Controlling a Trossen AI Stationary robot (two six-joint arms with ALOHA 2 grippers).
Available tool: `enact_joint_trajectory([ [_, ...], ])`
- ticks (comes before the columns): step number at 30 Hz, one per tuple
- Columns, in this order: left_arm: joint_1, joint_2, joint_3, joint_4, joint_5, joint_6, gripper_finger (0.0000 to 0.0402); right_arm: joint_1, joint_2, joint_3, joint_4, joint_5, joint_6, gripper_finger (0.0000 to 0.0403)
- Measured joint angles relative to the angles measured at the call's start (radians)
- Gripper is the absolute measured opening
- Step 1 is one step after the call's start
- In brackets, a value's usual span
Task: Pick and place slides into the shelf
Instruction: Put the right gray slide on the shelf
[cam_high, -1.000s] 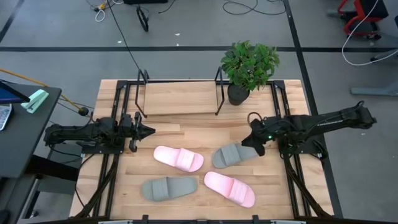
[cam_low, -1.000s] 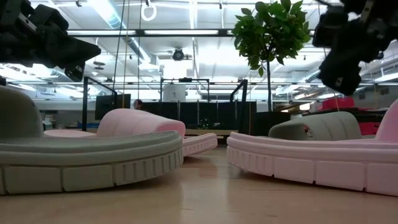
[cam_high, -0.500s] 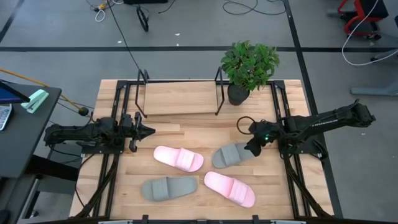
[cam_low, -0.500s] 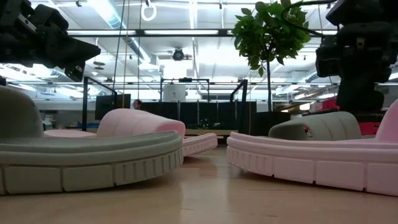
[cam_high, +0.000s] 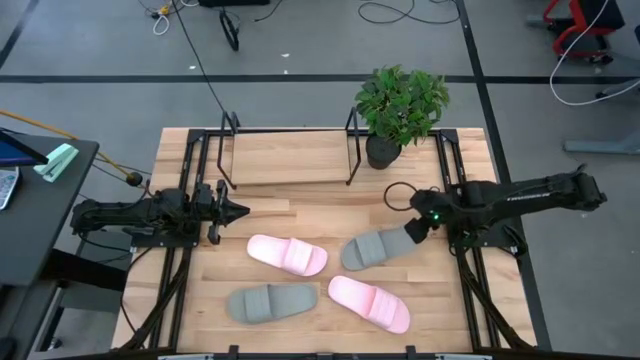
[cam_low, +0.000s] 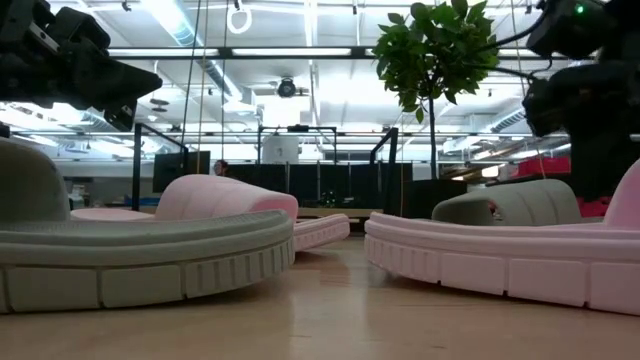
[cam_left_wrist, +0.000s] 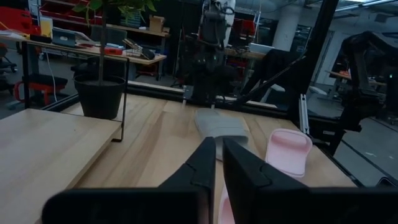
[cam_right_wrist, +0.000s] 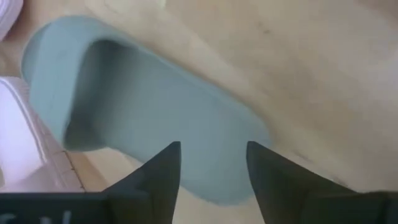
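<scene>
Four slides lie sole-down on the table in the high view: a pink slide, a grey slide, a second pink slide and a second grey slide. The shelf stands at the far edge with a bare board. My right gripper is open and points down over the heel end of the right-hand grey slide, both fingertips above its sole. I see no touch. My left gripper is shut and waits left of the slides, level above the table.
A potted green plant stands at the shelf's right end, just beyond my right arm. Black rails run along both sides of the table. Bare wood lies between the shelf and the slides. A dark side table sits off the left edge.
My right gripper has tipped down and come lower over the heel end of the right-hand grey slide, shifting a little toward the table's right edge. The slides have not moved, and my left arm has kept still.
</scene>
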Motion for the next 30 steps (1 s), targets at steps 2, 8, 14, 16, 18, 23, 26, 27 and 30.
enact_joint_trajectory([
  [2,0.0,0.0,0.0,0.0,0.0,0.0,0.0029,-0.015,-0.01,0.054,-0.105,0.027,-0.01,0.0183],
  [8,0.0,0.0,0.0,-0.001,0.0,-0.001,0.0032,-0.018,-0.012,0.113,-0.247,0.051,-0.01,0.0182],
  [14,0.0,0.0,0.0,-0.002,-0.001,-0.001,0.004,-0.019,0.01,0.11,-0.239,0.028,0.006,0.019],
  [16,0.0,0.0,0.0,-0.002,-0.001,-0.001,0.004,-0.019,0.012,0.11,-0.232,0.02,0.035,0.0195],
  [18,0.0,0.0,0.0,-0.002,-0.001,-0.001,0.0039,-0.019,0.012,0.11,-0.228,0.009,0.06,0.02],
  [23,0.0,0.0,0.0,-0.003,-0.001,-0.001,0.0033,-0.018,0.013,0.11,-0.222,0.002,0.096,0.0213],
  [26,0.0,0.0,0.0,-0.003,-0.001,-0.001,0.0033,-0.018,0.013,0.11,-0.218,0.002,0.121,0.0218],
  [27,0.0,0.0,0.0,-0.003,-0.002,-0.001,0.0035,-0.018,0.017,0.11,-0.217,0.002,0.13,0.022],
  [30,0.0,0.0,0.0,-0.003,-0.001,-0.001,0.0039,-0.018,0.034,0.11,-0.214,0.002,0.149,0.0222],
])
